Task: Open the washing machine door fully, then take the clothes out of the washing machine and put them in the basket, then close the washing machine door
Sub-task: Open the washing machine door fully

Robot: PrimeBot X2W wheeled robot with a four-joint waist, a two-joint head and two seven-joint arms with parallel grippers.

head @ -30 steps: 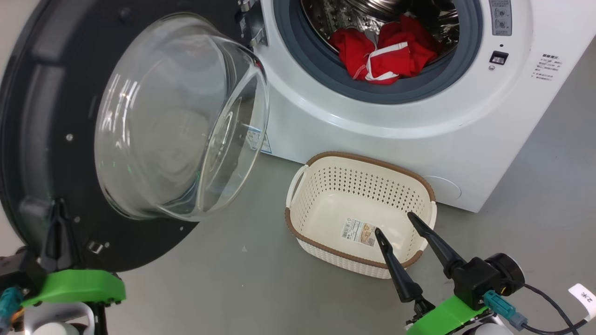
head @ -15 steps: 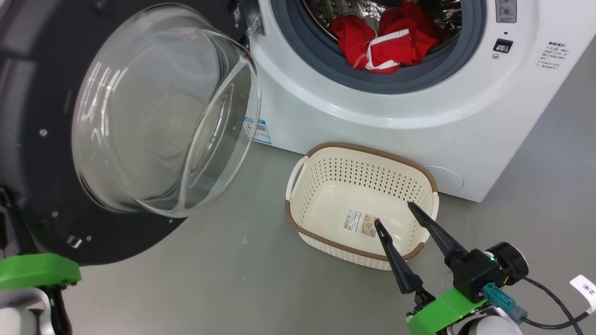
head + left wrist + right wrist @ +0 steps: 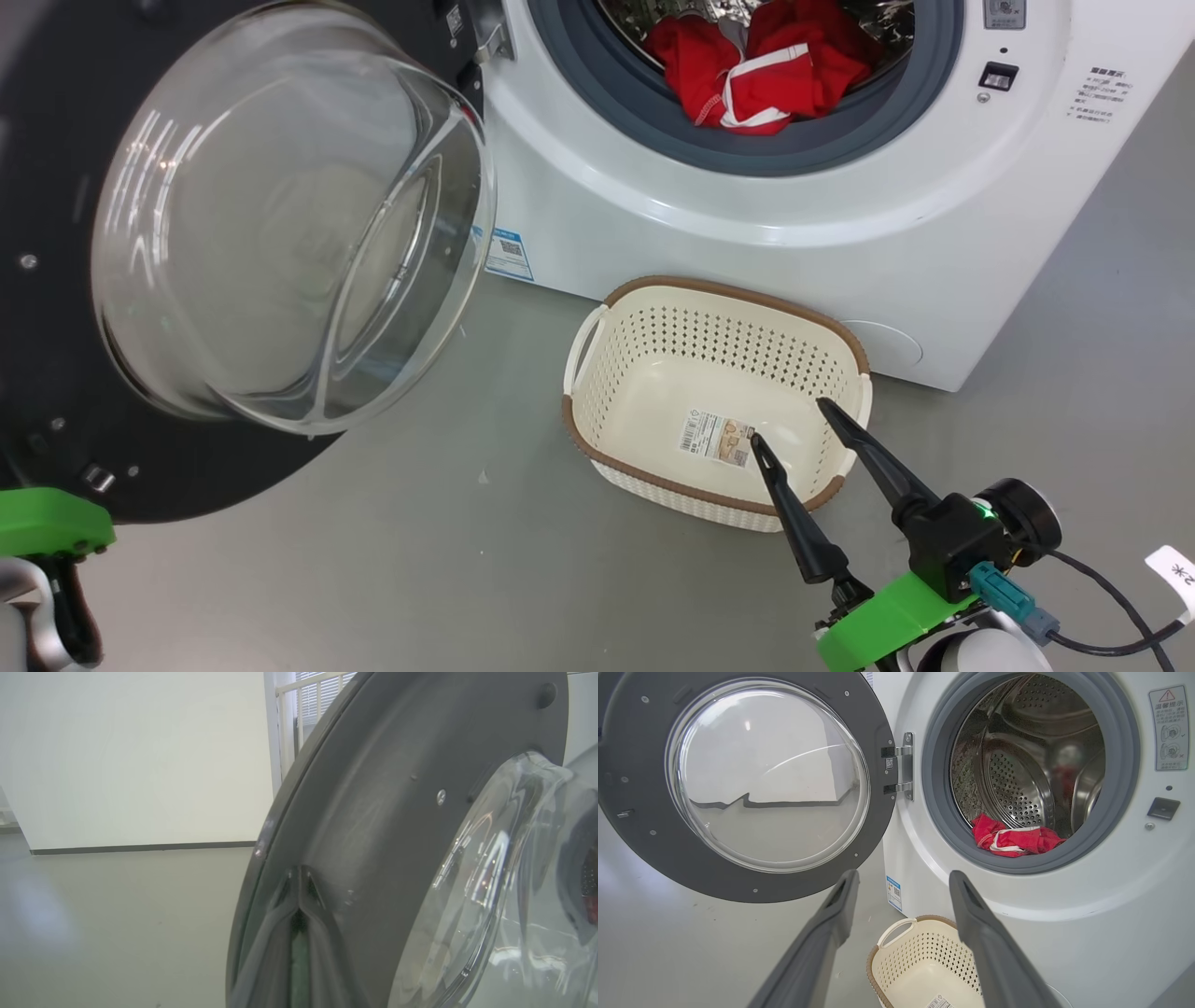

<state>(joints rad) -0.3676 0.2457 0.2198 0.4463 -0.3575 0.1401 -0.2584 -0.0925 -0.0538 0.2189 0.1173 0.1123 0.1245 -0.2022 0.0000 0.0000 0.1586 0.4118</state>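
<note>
Red clothes are sitting at the front of the drum inside the washing machine. None are lying in the basket, which is standing empty on the floor just in front of the machine. The washing machine door is hanging wide open to the left, so I'm judging the opening about done, with unloading and closing left to do. My right end effector is hovering over the basket's near right corner, fingers spread, holding nothing. My left end effector is pinched closed against the door's inner face near its rim, and I'm not managing to tell if it's touching. The head view is cutting off its fingers and the drum's top, and anything under the red pile is hidden.
</note>
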